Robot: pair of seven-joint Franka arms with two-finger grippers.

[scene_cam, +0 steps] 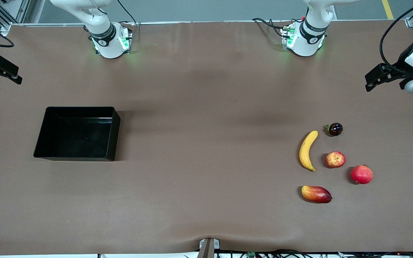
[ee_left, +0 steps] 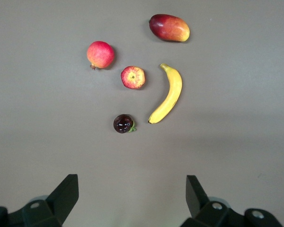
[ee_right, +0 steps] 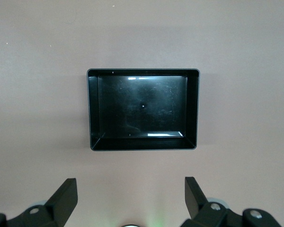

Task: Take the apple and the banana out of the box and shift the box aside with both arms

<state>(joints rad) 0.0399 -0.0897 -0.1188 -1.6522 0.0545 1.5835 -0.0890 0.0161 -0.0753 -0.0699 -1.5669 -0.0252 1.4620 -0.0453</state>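
Your box (scene_cam: 77,133) sits empty on the desk (scene_cam: 206,161) at the right arm's end, while the banana (scene_cam: 307,150) and apple (scene_cam: 335,159) already lie out at the left arm's end among other fruit. Both the left gripper (scene_cam: 380,77) and right gripper (scene_cam: 2,70) wait high at the desk's edges, jaws wide open, holding nothing. I judge only the box move is left: you need both arms down on its walls.

banana (scene_cam: 307,151) beside apple (scene_cam: 335,159) (box (scene_cam: 48,125) well apart)

1. Front view: high camera facing both arm bases, covering the whole table (scene_cam: 206,89).
2. Left wrist view: looks down from well above the banana (ee_left: 168,94), also in front view.
3. Right wrist view: looks down from well above the box (ee_right: 143,144), at nine o'clock in front view.
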